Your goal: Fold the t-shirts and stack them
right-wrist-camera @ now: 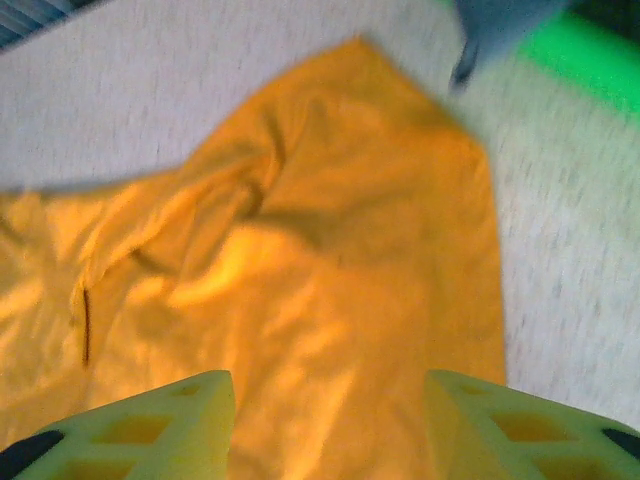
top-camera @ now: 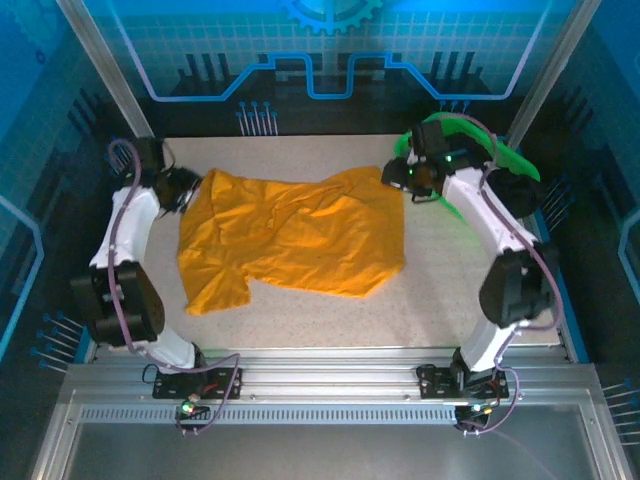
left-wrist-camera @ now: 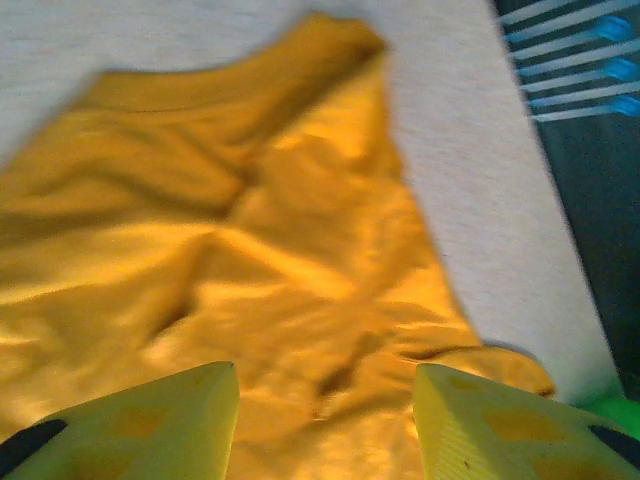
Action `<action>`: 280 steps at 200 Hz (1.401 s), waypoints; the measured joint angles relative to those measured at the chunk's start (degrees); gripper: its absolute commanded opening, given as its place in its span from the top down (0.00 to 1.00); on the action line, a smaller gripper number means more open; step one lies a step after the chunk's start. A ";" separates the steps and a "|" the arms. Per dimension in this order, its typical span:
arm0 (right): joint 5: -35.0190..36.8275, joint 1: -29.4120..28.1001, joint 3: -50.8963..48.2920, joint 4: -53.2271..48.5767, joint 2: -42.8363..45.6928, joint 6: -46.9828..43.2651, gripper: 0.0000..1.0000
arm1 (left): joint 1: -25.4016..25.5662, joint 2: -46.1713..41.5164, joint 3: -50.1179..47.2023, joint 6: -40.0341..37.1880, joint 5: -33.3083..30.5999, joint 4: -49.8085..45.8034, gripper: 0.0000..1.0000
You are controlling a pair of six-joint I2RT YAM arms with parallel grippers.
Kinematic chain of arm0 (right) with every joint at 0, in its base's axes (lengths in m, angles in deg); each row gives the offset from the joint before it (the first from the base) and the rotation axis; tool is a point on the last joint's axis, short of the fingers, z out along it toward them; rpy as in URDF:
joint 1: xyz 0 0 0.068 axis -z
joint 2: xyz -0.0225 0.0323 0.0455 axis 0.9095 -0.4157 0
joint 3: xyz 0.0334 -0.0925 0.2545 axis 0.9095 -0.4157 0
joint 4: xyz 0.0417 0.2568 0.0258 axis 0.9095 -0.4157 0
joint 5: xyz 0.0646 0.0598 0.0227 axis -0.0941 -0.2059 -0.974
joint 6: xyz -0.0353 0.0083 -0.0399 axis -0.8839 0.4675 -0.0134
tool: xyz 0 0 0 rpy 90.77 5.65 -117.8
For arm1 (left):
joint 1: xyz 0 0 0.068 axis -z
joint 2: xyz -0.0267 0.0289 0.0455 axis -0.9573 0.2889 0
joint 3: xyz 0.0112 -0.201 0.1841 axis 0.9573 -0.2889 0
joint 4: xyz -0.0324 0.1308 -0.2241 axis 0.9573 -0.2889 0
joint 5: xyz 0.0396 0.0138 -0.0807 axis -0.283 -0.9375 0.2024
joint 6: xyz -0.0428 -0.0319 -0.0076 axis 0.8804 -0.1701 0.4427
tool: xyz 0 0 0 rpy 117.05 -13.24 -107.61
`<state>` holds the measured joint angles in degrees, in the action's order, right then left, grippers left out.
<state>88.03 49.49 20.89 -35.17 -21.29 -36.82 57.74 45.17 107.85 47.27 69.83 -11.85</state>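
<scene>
A single orange-yellow t-shirt [top-camera: 290, 235] lies spread out and rumpled on the speckled worktop [top-camera: 440, 290], around the middle and a little toward 12 o'clock. Its cloth is creased and bunched in places. One sleeve sticks out toward 7 o'clock, and its lower edge runs unevenly toward 5 o'clock.

The left claw [top-camera: 185, 188] sits at the shirt's 10 o'clock corner, at the edge of the cloth. From the left wrist camera, the left claw [left-wrist-camera: 325, 385] has its two yellow fingers [left-wrist-camera: 150, 420] well apart. The wrinkled shirt [left-wrist-camera: 250, 260] shows in the gap between them, and nothing is pinched.

The right claw [top-camera: 400, 178] is at the shirt's 2 o'clock corner, beside the raised top edge of the cloth. From the right wrist camera, the right claw [right-wrist-camera: 330, 385] also has its fingers [right-wrist-camera: 150, 425] spread, with the shirt [right-wrist-camera: 330, 250] lying below and between them, not gripped. Neither claw's fingertips touch the cloth.

A green basket [top-camera: 500, 150] stands at the worktop's 2 o'clock corner, behind the right arm and apart from the shirt. The right wrist view shows a blurred strip of it [right-wrist-camera: 590, 50] at 1 o'clock.
</scene>
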 measured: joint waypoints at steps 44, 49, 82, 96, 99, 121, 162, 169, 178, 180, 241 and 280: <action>-0.44 -11.67 -21.55 1.70 8.76 8.41 0.60 | -11.17 2.45 -15.19 1.03 1.53 -1.70 0.54; -0.44 -12.20 -24.04 1.40 9.05 9.79 0.61 | -11.13 2.56 -15.58 1.03 1.90 -1.90 0.54; -0.22 -12.20 -32.96 -2.08 10.40 15.85 0.61 | -9.99 1.03 -15.80 0.85 3.21 -2.08 0.54; -0.13 -11.72 -33.57 -2.21 10.60 16.55 0.59 | -8.76 0.55 -15.78 0.72 3.26 -2.08 0.54; 0.00 -11.52 -33.57 -2.01 10.60 16.59 0.59 | -8.39 0.55 -15.80 0.61 3.26 -2.08 0.54; 0.74 -8.74 -32.89 -0.33 9.31 15.47 0.59 | -5.31 0.55 -15.80 0.50 3.28 -2.08 0.54; 2.89 -3.41 -29.00 2.03 1.62 10.80 0.58 | -3.10 0.44 -16.11 0.37 3.67 -2.05 0.54; 3.02 -3.06 -28.98 2.38 1.03 10.01 0.58 | -3.10 0.20 -16.31 0.15 3.67 -2.05 0.54; 3.04 -2.71 -28.98 2.82 0.55 8.92 0.59 | -3.10 -0.33 -16.61 -0.33 3.67 -2.10 0.55; 3.02 -2.64 -28.98 2.97 0.39 8.59 0.59 | -3.10 -0.46 -16.65 -0.48 3.67 -2.12 0.54; 2.64 -2.36 -27.85 7.08 -2.82 4.09 1.00 | -3.10 -4.55 -17.64 -2.10 3.69 -2.58 0.55; 4.59 -4.09 -28.20 4.96 5.03 3.10 1.00 | -3.10 -5.38 -18.01 -2.27 3.69 -2.75 0.55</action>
<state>92.62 45.40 -7.31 -30.21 -16.27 -33.72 54.64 39.80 89.84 45.00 73.52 -14.60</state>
